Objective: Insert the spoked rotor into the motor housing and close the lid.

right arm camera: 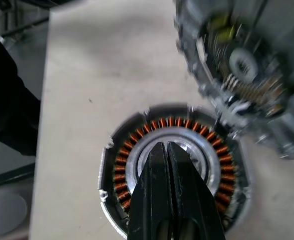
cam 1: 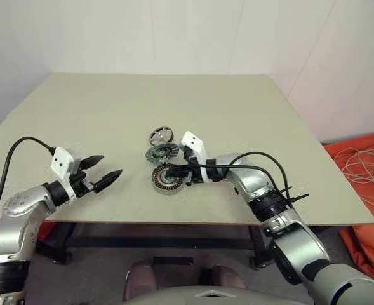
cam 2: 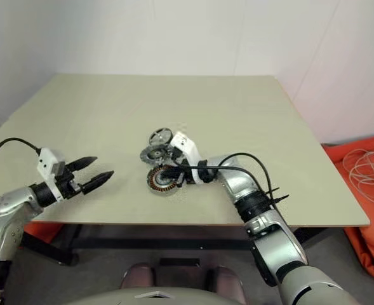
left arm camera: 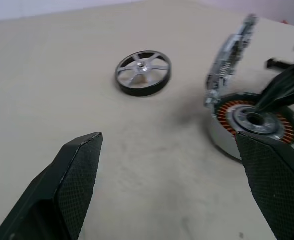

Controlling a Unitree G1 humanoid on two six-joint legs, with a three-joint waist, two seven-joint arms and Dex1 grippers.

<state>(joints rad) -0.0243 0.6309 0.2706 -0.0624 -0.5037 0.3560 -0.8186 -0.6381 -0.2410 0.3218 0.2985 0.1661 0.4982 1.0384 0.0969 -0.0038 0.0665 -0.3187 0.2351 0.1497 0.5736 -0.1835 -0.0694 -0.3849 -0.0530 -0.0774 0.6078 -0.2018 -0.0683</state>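
The motor housing (cam 1: 167, 178), a round cup with copper windings, lies near the middle of the table. My right gripper (right arm camera: 165, 146) is shut and empty, its tips over the housing's central hub (right arm camera: 206, 165). The lid (left arm camera: 230, 55), a grey disc with cutouts, stands tilted up at the housing's far edge. Just beyond it the spoked rotor (cam 1: 161, 135) lies flat on the table, black-rimmed with silver spokes. My left gripper (cam 1: 110, 165) hovers open and empty to the left of the housing, pointing toward it.
The beige table (cam 1: 110, 108) has its front edge close below both grippers. An orange cloth with coiled white cable (cam 1: 364, 168) lies on the floor to the right. A white wall stands behind the table.
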